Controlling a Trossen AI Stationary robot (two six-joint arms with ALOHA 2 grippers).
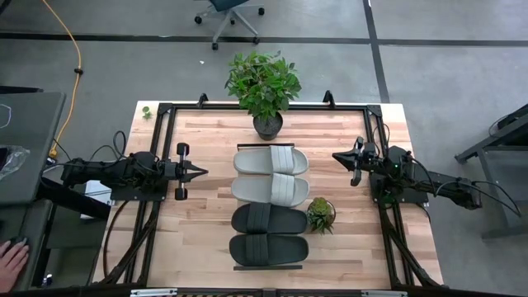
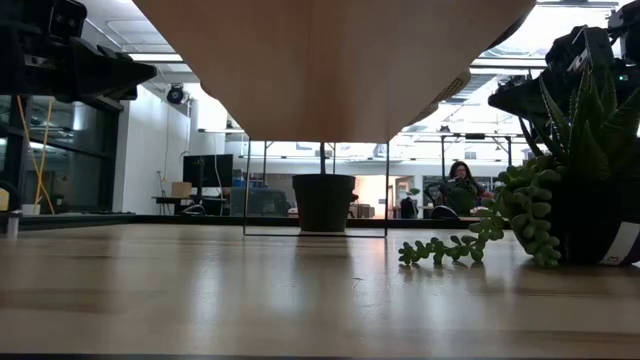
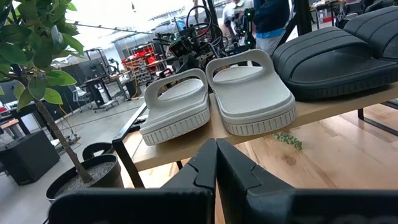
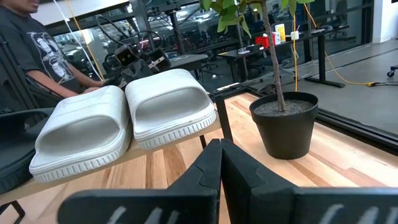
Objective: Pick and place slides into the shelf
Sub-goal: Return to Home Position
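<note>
- Grey slides [image 1: 271, 160] lie as a pair on the shelf [image 2: 330, 70], at the end nearest the big potted plant [image 1: 264, 82].
- Black slides [image 1: 269, 218] take up the other half of the board. The last one ends just short of the thin black rail [image 1: 266, 266].
- All four sit flat, soles down, packed close in a single row along the shelf.
- The shelf runs down the middle of the butcher-block tabletop [image 1: 206, 239], between the two arms. It stands raised on thin black legs, and the low view looks under its pale wooden underside.
- The left arm [image 1: 124, 172] sits at its own edge of the tabletop and reaches level toward the grey pair. Its jaws are pressed together on nothing, and their tips are clear of the shelf.
- The right arm [image 1: 404, 169] sits at the opposite edge and points at the grey slide nearest the plant. Its jaws are also closed and empty, and apart from the shelf.
- The big plant's black pot stands on the tabletop just beyond the grey end of the shelf.
- A small succulent [image 1: 321, 214] stands on the tabletop just beside the first black slide, on the right arm's side.
- A person's hand [image 1: 10, 257] rests off the tabletop, out past the left arm.
- A person in a dark T-shirt [image 4: 31, 43] shows in the right wrist view, behind the grey slides.
</note>
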